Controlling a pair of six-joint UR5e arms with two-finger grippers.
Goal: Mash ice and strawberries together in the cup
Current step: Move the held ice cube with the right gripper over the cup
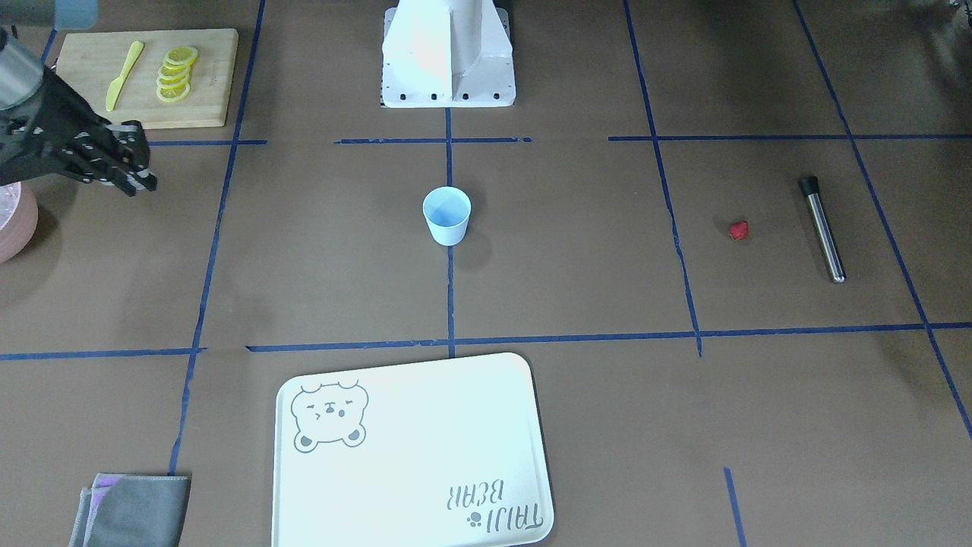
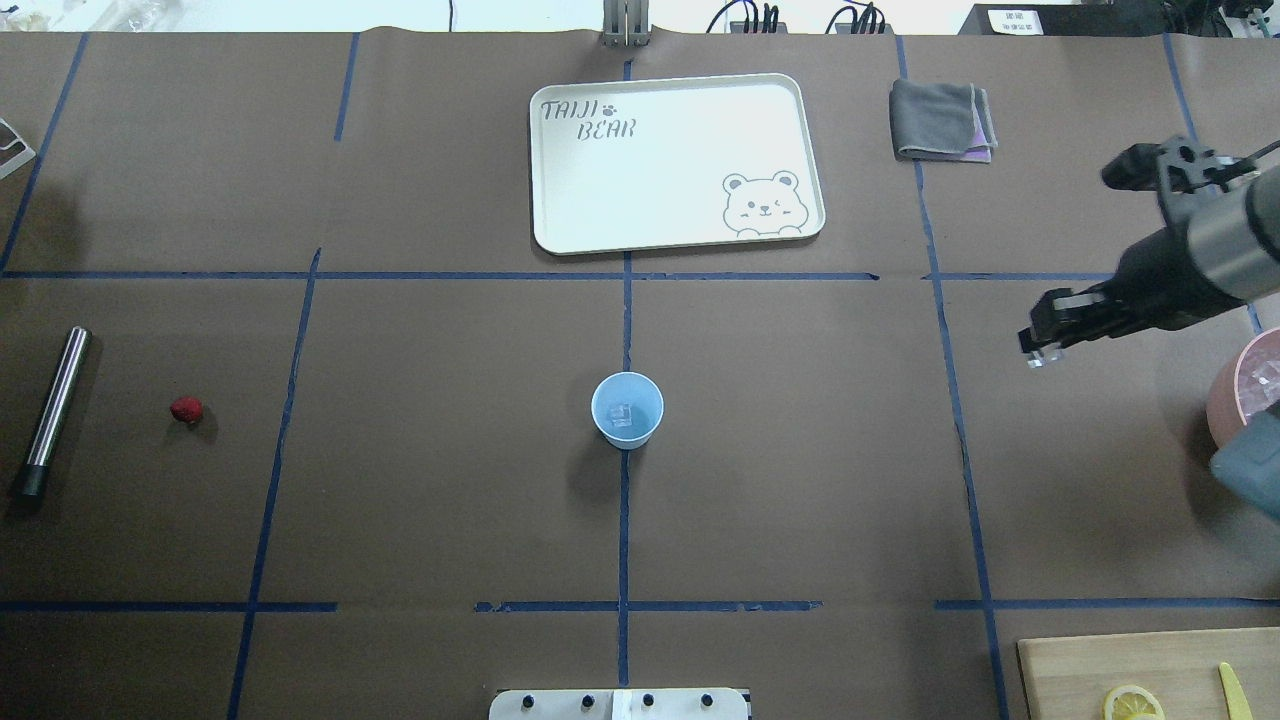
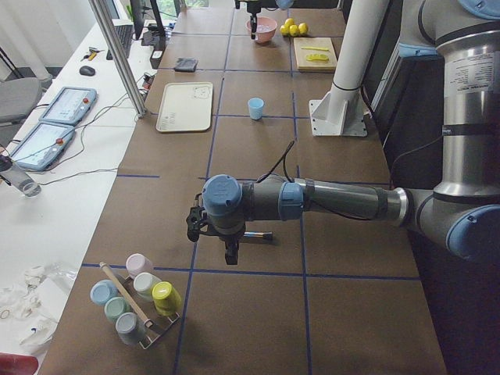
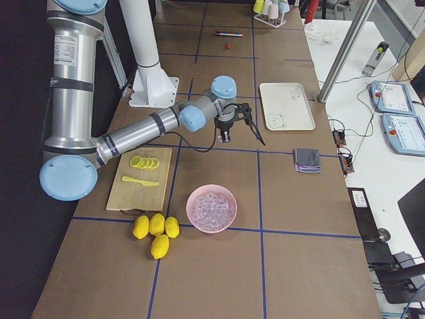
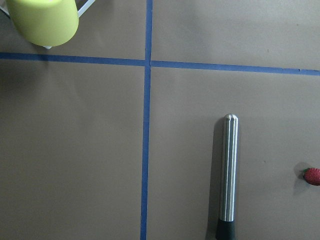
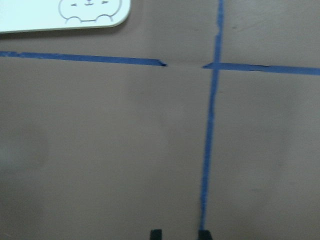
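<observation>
The pale blue cup [image 2: 627, 409] stands upright at the table's middle, with a clear lump of ice [image 2: 622, 414] inside it. More ice fills the pink bowl [image 4: 211, 208]. My right gripper [image 2: 1040, 348] hovers between that bowl and the cup, shut on a small translucent ice lump. A red strawberry [image 2: 186, 409] lies on the table beside a steel muddler [image 2: 52, 410]. My left gripper [image 3: 231, 251] hangs over the muddler and shows only in the exterior left view, so I cannot tell whether it is open or shut.
A white bear tray [image 2: 560, 200] and a folded grey cloth [image 2: 940, 120] lie at the far side. A cutting board [image 1: 205, 83] holds lemon slices [image 1: 176, 74] and a yellow knife [image 1: 124, 74]. Whole lemons [image 4: 156, 229] and a rack of pastel cups [image 3: 137, 301] sit at the table's ends.
</observation>
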